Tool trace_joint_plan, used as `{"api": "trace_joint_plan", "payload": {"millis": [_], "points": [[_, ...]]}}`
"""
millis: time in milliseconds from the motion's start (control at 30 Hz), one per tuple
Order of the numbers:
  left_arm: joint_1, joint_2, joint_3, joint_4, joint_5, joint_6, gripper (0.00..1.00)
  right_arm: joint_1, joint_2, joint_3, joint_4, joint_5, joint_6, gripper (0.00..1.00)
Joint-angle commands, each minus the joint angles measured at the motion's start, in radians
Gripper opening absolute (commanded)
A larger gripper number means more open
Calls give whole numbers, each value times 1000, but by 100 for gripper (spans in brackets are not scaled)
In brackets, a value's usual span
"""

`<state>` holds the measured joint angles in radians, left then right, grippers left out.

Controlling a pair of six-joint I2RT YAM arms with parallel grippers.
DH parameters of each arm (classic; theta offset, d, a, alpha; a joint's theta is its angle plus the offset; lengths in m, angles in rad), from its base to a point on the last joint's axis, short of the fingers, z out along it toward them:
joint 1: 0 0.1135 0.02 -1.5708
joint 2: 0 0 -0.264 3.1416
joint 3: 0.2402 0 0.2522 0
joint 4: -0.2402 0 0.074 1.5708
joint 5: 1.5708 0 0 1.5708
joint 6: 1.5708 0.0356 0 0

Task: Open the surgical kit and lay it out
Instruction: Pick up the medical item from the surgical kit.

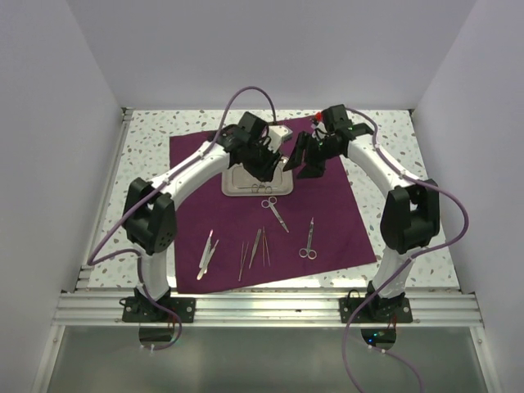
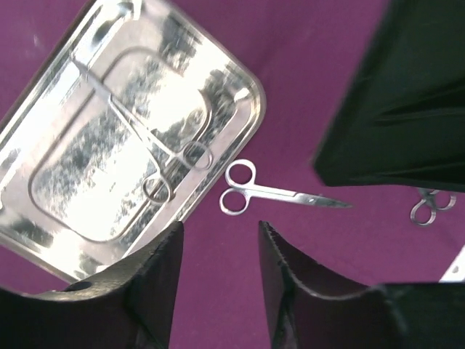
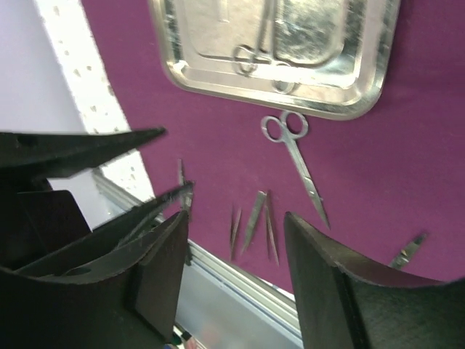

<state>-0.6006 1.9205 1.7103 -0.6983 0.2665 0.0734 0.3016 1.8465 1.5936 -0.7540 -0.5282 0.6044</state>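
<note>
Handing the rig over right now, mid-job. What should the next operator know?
Left gripper: open, empty, by the steel tray.
Right gripper: open, empty, right of the tray.
Done: purple cloth spread flat; scissors beside the tray, tweezers, probes and second scissors along the near edge.
Left: one ring-handled instrument lies in the tray; lay it on the cloth.
</note>
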Motion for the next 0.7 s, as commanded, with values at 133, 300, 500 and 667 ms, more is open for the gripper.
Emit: {"api": "trace_joint_plan", "payload": {"millis": [133,300,500,667], "points": [[-70,116,46,-104,-263,-109,47,-22,-96,-82,-134,117,-84,62],[-119,238,123,-187,-351,-263,45,-28,-184,-171,-145,139,-84,63],[-142,302,201,-291,-360,-438,45,-29,-322,-288,-134,140,-65,66],[-143,302,212,-328,-306,-556,46,-27,-435,-409,-105,131,-52,67]]}}
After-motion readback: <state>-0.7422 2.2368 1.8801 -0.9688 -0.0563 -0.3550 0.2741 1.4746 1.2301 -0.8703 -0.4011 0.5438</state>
